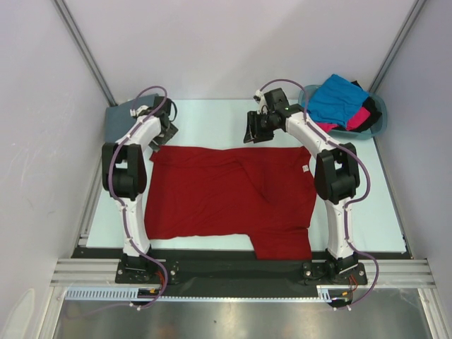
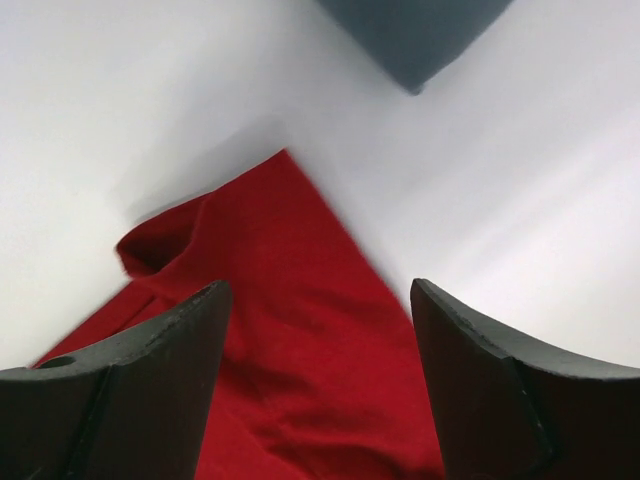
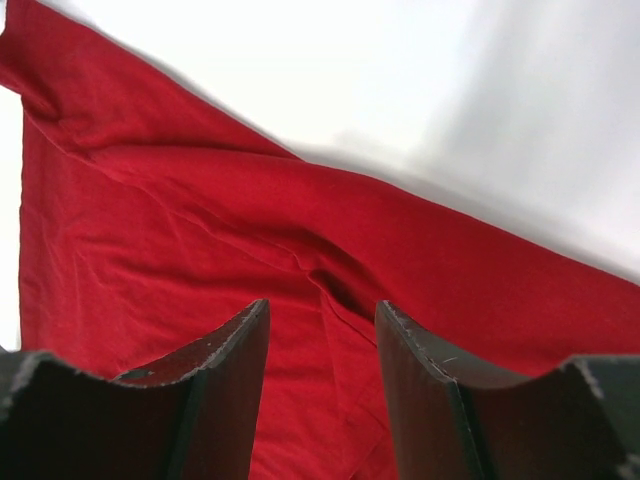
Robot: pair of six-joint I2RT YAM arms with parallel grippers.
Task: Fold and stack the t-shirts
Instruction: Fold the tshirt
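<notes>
The overhead view alone shows the whole layout. The deep red t-shirt (image 1: 233, 198) lies spread across the middle of the desk (image 1: 212, 120), one part reaching the bottom edge. The slate grey t-shirt (image 1: 119, 121) is folded at the desk's upper left corner. At upper right the teal basket (image 1: 380, 126) holds the bright blue t-shirt (image 1: 335, 99) on top, with the hot pink t-shirt (image 1: 358, 116) and the black t-shirt (image 1: 369, 121) bunched beneath it.

The left arm (image 1: 134, 169) hangs over the red shirt's upper left corner and the right arm (image 1: 332, 176) over its upper edge. Only the wrist views settle the grip. The left jaws stand wide apart above the red corner (image 2: 290, 300), pinching nothing, with a grey corner (image 2: 415, 35) at the frame's top. The right jaws are parted more narrowly over a creased fold (image 3: 300, 240), also holding nothing.

A small white tag (image 1: 305, 169) sits by the red shirt's right edge, too small to read.
</notes>
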